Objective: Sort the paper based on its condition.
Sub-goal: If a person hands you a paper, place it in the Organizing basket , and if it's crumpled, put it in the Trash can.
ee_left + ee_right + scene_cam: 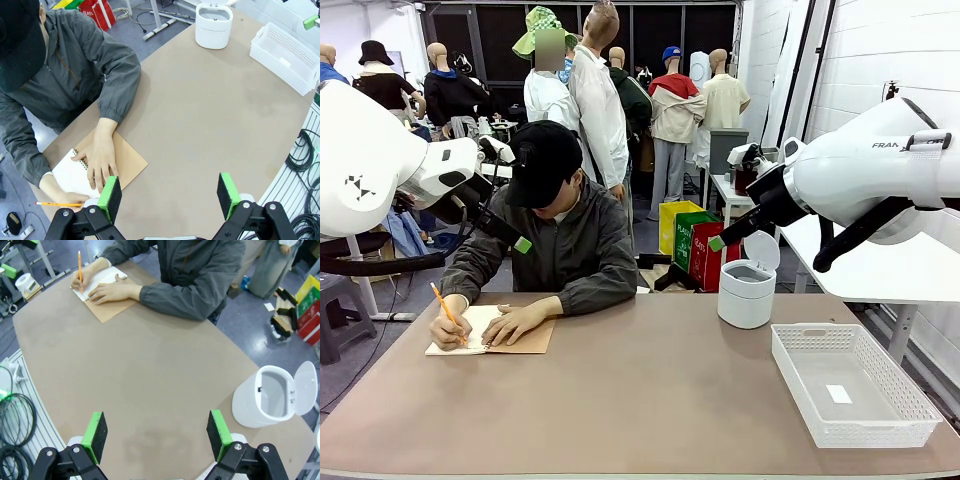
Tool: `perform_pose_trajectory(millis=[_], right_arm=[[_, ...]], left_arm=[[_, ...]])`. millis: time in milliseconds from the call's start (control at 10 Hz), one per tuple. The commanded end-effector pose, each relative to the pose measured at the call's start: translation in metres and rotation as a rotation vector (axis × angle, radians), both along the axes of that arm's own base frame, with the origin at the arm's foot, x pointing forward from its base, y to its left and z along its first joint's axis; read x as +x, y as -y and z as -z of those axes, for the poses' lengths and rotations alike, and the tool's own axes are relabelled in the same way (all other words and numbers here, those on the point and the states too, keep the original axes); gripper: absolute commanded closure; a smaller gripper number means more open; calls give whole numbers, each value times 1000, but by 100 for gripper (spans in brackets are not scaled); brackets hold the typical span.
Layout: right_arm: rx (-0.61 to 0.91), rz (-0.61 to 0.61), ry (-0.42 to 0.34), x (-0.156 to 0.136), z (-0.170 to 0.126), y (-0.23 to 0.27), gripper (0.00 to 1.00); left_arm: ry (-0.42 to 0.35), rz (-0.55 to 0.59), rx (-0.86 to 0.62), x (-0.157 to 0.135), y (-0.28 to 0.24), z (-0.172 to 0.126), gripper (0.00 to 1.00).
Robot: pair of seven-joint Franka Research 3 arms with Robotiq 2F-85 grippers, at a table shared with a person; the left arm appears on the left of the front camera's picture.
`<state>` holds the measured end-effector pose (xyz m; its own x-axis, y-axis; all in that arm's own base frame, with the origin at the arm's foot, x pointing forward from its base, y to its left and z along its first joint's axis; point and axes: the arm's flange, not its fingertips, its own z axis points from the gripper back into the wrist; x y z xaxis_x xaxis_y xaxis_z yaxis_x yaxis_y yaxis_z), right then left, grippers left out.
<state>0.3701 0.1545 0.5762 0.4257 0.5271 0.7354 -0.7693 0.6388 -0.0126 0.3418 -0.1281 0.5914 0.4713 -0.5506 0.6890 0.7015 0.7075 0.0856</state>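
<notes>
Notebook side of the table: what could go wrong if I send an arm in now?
1. The person's hand and pencil are on the notebook; reaching in could hit them.
2. The page looks bound in, so a pull might tear it.
3. The open bin and basket stand close together; a drop could miss.

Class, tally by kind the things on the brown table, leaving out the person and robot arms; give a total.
Open spiral-bound notebook with brown kraft cover: 1
Orange pencil in hand: 1
White round bin, lid open: 1
White plastic lattice basket: 1
Small white slip in basket: 1
Total: 5
</notes>
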Motion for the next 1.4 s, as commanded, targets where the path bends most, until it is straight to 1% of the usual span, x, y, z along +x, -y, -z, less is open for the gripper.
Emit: perform_pose_trajectory(millis=[0, 1300], right_arm=[[4, -4, -2, 0, 0, 0, 0], [4, -4, -2, 0, 0, 0, 0]], left_arm=[[-7, 2, 0, 1, -1, -2, 0], [-7, 2, 0, 1, -1, -2, 0]])
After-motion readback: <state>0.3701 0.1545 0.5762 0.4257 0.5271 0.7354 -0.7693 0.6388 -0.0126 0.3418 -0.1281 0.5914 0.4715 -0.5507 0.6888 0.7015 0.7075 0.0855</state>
